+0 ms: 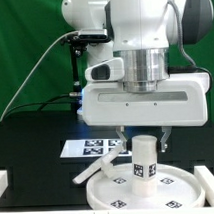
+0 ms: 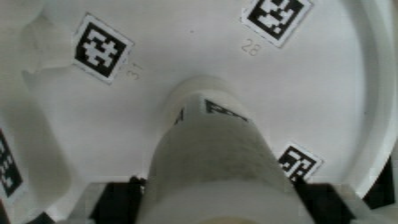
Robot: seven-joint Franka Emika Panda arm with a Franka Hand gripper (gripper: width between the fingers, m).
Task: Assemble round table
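Observation:
The large round disc [image 1: 118, 198] lies flat near the table's front, rim up, with square tags on its face. The thick leg [image 1: 145, 164] stands upright on the disc's middle. My gripper [image 1: 144, 147] comes straight down over it, a finger on each side of the leg's upper part. In the wrist view the leg [image 2: 214, 140] rises from the disc [image 2: 178, 50], and both dark fingers [image 2: 121, 200] press against its sides, so the gripper is shut on it. A slim white part [image 1: 94, 172], possibly the foot piece, lies at the disc's edge toward the exterior view's left.
The marker board [image 1: 88, 148] lies flat behind the disc on the black table. White blocks sit at the table's front corners, one at the exterior view's left [image 1: 2, 180] and one at its right [image 1: 211, 177]. A green backdrop stands behind.

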